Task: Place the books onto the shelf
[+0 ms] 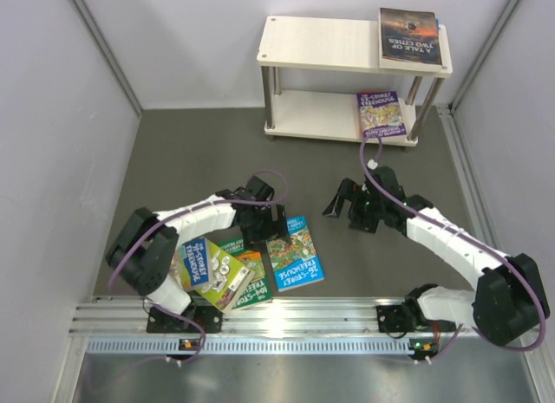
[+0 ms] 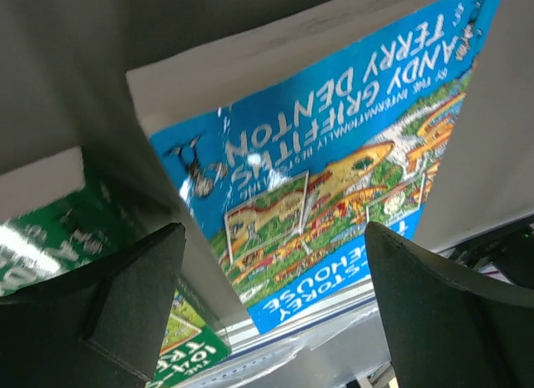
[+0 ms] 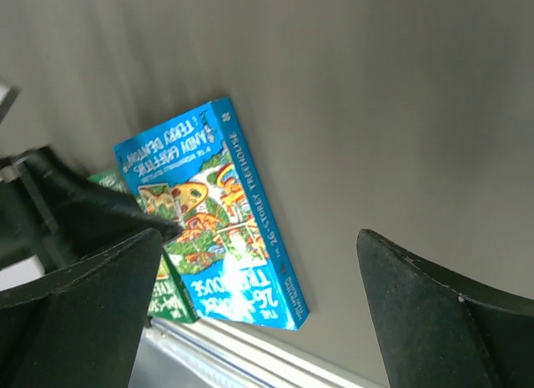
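**A:** What's sitting on the shelf (image 1: 334, 43) right now?

**B:** Two books. A dark book (image 1: 409, 37) is lying flat at the right end of the top board, and a purple book (image 1: 381, 114) is lying flat on the lower board, also on the right. The others are lying on the table (image 1: 199, 152) by the arm bases. There's a blue book (image 1: 296, 252), and just left of it some green books (image 1: 227, 277) overlapping in a messy pile.

**A:** And the arms?

**B:** The left arm is bending with its elbow out to the left and its forearm reaching right. The left pincer (image 1: 264, 223) is pointing down over the far end of the blue book, jaws spread wide and gripping nothing. The right arm is reaching up and left from its base. The right pincer (image 1: 347, 208) is hanging over bare table between the blue book and the shelf, also wide open and empty.

**A:** Are the wrist cams adding anything?

**B:** Yeah. The left wrist view is showing the blue book up close between the fingers (image 2: 125, 304), with its white page edge on top and a green book beside it. I can't tell if anything is touching. The right wrist view is showing the blue book's spine, well apart from its own fingers. Only the top view is showing the shelf.
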Controlling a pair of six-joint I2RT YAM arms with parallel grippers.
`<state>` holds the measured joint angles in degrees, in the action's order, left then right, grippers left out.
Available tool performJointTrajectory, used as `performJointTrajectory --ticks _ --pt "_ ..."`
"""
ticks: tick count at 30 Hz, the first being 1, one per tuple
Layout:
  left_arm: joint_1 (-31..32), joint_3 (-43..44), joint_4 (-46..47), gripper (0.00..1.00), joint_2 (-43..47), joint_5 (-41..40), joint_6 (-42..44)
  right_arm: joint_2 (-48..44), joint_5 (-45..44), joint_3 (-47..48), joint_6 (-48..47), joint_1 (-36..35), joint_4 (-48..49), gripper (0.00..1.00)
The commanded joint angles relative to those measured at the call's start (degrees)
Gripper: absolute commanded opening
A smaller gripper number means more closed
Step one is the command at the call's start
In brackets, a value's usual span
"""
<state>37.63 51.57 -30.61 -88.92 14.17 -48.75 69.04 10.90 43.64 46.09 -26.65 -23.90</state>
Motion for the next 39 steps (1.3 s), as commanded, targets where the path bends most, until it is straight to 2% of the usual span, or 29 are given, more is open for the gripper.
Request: performJointTrajectory --ticks 1,3,6,7,8,10,11,13,14,16,17,18,20,24,27,28,29,30,31,33,34,36,38,39 --pt "0.52 2.57 4.95 0.93 -3.95 1.12 1.38 -1.63 3.95 -0.48 0.14 -1.29 3.77 1.0" --pt "0.78 2.74 4.95 0.92 -5.29 0.51 1.29 -0.22 5.09 -2.5 0.32 -1.21 4.74 1.0" --pt "1.13 1.96 5.91 0.83 -6.61 -0.64 0.77 2.94 7.55 -4.96 0.32 -1.38 7.02 1.0" --pt "1.22 1.26 6.52 0.77 -7.05 -0.55 0.15 3.99 9.3 -5.84 0.49 -1.38 9.55 1.0" --pt "1.22 0.82 8.27 0.64 -7.05 0.14 -0.03 6.79 10.19 -7.85 0.93 -1.38 10.88 1.0" --pt "1.13 0.11 9.34 0.52 -7.49 0.76 -0.64 10.14 13.53 -9.79 1.2 -1.73 16.13 1.0" --pt "1.13 0.11 9.6 0.4 -7.75 0.85 -0.64 13.72 14.49 -11.54 1.37 -1.82 17.65 1.0" --pt "1.22 0.28 10.31 0.29 -8.46 1.38 -0.73 19.17 17.83 -12.96 1.81 -2.52 23.25 1.0" --pt "1.22 0.28 10.48 0.2 -8.72 1.56 -0.73 20.86 18.89 -14.09 2.34 -2.87 25.63 1.0" --pt "1.22 0.46 11.54 0.12 -8.99 2.35 -0.99 24.72 21.88 -15.76 4.09 -3.84 29.07 1.0" --pt "1.22 0.55 11.97 0.07 -9.16 2.78 -0.99 25.61 22.84 -16.73 5.32 -4.1 34.05 1.0" --pt "1.13 0.63 12.41 0.0 -9.07 3.4 -1.17 26.23 24.51 -17.53 6.46 -4.54 36.36 1.0" --pt "1.22 0.2 14.87 0.0 -8.64 4.63 -1.34 27.2 25.84 -19.8 9.62 -4.81 42.06 1.0" --pt "1.13 -0.68 17.08 0.0 -7.67 6.13 -2.49 25.1 26.37 -20.26 10.43 -4.9 41.22 1.0" --pt "1.13 -0.42 15.85 0.0 -7.75 6.04 -2.49 21.41 25.41 -19.56 9.64 -4.9 38.07 0.81" --pt "1.13 -0.33 14.89 0.0 -7.49 5.61 -2.4 19.4 25.06 -18.95 9.12 -4.99 36.83 0.59" --pt "1.13 -0.07 14.27 0.0 -6.88 5.34 -2.14 18.25 24.36 -18.59 8.85 -4.99 35.6 0.47" --pt "0.96 0.19 13.83 0.02 -6.27 5.08 -1.96 17.2 23.91 -17.98 8.41 -4.99 32.72 0.35" --pt "0.87 0.37 13.21 0.19 -5.74 3.94 -1.61 14.92 23.56 -16.84 7.54 -4.99 31.21 0.2" --pt "0.35 1.25 11.02 0.42 -3.28 3.4 -0.73 11.23 22.77 -15.43 6.57 -4.99 26.83 0.08" --pt "-0.01 1.34 10.75 0.59 -2.23 3.4 -0.47 9.99 22.51 -13.86 5.69 -4.9 25.41 0.0" --pt "-1.5 1.25 10.31 0.72 1.02 4.37 -0.2 5.44 22.06 -12.27 5.16 -4.99 22.34 0.0" --pt "-2.64 0.47 11.18 0.96 4.7 6.81 -0.12 2.26 22.33 -10.16 5.68 -4.9 20.65 0.0" --pt "-3.6 0.2 11.88 0.98 5.86 7.53 -0.2 -0.89 22.41 -9.11 6.99 -4.9 20.47 0.0"
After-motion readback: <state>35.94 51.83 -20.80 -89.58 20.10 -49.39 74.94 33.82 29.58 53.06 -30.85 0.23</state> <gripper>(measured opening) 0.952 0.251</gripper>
